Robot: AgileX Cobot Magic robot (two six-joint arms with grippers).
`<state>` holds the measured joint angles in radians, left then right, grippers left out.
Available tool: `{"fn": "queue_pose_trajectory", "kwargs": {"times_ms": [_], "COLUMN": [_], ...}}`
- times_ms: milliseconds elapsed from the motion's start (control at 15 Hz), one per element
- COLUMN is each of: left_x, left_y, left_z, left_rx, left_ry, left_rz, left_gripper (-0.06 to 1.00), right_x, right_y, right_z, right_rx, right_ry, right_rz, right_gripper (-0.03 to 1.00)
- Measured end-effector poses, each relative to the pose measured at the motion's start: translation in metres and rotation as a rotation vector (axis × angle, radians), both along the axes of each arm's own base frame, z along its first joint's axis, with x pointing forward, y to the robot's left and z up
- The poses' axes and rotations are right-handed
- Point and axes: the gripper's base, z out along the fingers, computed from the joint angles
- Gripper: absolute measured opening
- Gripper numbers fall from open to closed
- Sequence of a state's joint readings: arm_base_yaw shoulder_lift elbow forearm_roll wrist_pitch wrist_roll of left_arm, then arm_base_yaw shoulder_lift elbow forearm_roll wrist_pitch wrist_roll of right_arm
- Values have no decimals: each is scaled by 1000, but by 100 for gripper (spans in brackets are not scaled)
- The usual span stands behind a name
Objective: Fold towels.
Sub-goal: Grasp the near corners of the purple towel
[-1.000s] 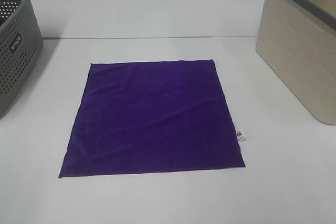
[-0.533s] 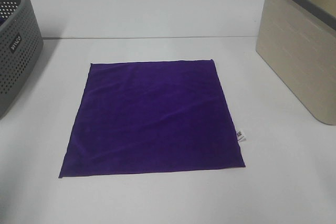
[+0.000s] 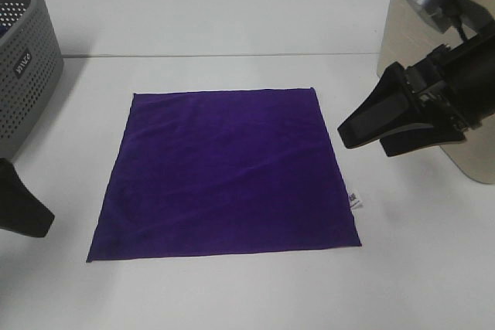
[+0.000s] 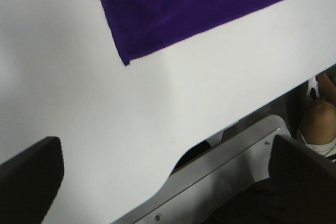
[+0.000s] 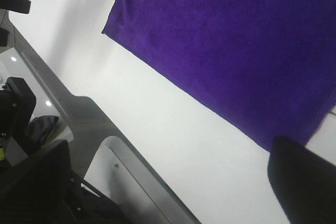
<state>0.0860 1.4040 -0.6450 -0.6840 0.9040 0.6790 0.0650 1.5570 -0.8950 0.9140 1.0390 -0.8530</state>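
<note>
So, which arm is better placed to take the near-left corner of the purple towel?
Left. The left gripper is open and low beside the left edge of the towel, near that corner; its wrist view shows the corner ahead. The right gripper is by the opposite edge.

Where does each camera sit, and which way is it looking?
Exterior high: up high, facing down at the deep purple velvety square towel on the white table; left gripper, right gripper show.
Left wrist: on left arm, facing a towel corner; black left fingers show.
Right wrist: on right arm, facing the towel's edge; right fingers show.
All share the towel.
</note>
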Motion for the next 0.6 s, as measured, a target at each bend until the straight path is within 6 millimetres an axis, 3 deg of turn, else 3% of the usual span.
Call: {"fn": "queue_pose_trajectory", "kwargs": {"times_ms": [267, 400, 600], "left_x": [17, 20, 23], "left_y": [15, 14, 12], "left_z": [-31, -35, -42], "left_rx": [-73, -101, -130], "left_ry": [36, 21, 4], "left_rz": [25, 4, -25], "left_gripper": [99, 99, 99], "right_x": [10, 5, 7], "right_y": [3, -5, -35], "right_z": [-42, -60, -71], "right_rx": [34, 15, -17], "right_ry": [86, 116, 100], "right_rz": [16, -23, -139], "right_gripper": [98, 98, 98]}}
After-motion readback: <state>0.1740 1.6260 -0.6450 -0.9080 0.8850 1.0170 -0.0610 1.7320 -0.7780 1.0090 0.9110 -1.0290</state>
